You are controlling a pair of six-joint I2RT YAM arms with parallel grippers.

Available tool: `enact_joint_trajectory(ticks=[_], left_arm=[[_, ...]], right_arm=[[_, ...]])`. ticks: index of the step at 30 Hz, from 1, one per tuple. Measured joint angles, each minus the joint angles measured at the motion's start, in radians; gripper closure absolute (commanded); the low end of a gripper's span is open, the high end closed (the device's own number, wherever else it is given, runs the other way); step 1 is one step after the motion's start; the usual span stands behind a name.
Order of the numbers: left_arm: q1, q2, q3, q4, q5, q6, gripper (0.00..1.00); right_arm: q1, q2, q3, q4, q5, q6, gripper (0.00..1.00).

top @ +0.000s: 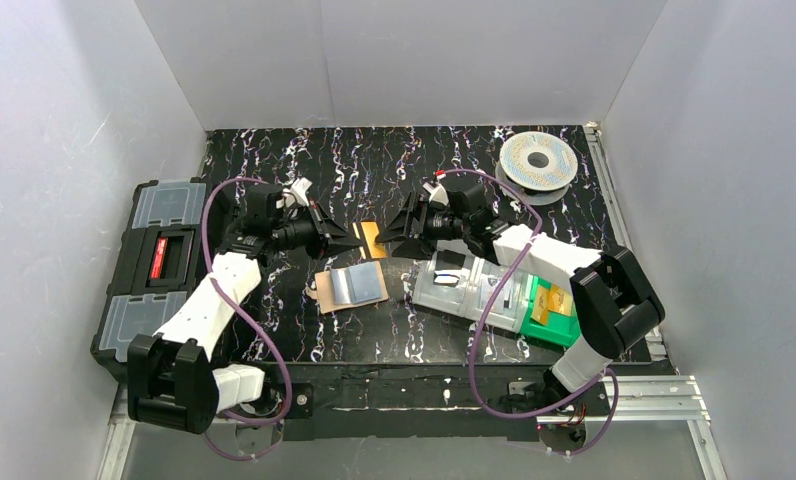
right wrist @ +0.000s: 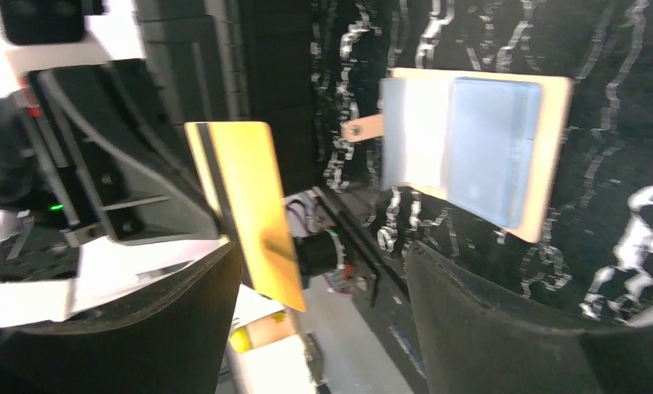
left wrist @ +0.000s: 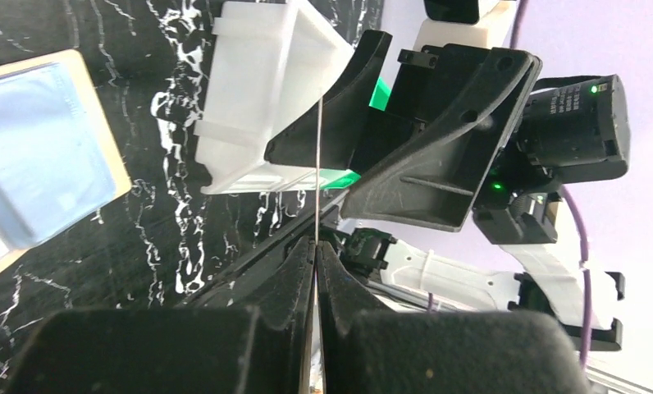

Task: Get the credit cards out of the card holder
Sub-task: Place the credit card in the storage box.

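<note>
We're mid-handover. Our left gripper is pinched tight on the gold card, holding it on edge in the air just past the far side of the wallet. Our right gripper faces it with jaws spread wide and nothing in them. In its own camera the card stands between the two fingers, much closer to the one at the left of that view. We can't make out any contact there.

The wallet lies open and flat on the table between the arms. Its plastic sleeves look blue and shiny, and no card shows in them. So by our reckoning the job is part done: one card is out and in the air, with more already in the green bin and none that we can see left to pull.

Now for the pass. We'd want to centre the right jaws on the card first, so both pads meet it together and neither shoves it sideways out of the left pinch. Close on the free half, clear of the left fingertips, flat faces to flat faces. The card is thin and slick, and a grip on a corner could let it pivot. Left should let go only once right has closed firmly. After that, the bin beside the tray on the right looks like the likely drop, though that's a guess.
</note>
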Motion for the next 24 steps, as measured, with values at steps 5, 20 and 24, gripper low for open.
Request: enact_joint_trajectory(ticks=[5, 20, 24], left_arm=[[0.000, 0.044, -0.008, 0.090, 0.065, -0.050, 1.00], [-0.013, 0.116, -0.007, 0.133, 0.157, -0.027, 0.45], [-0.019, 0.116, 0.015, 0.035, 0.135, 0.051, 0.11]], right_arm=[[-0.007, -0.001, -0.039, 0.159, -0.054, 0.097, 0.39], [-0.011, -0.045, -0.044, 0.151, -0.058, 0.097, 0.99], [-0.012, -0.117, -0.044, -0.024, 0.024, 0.002, 0.99]])
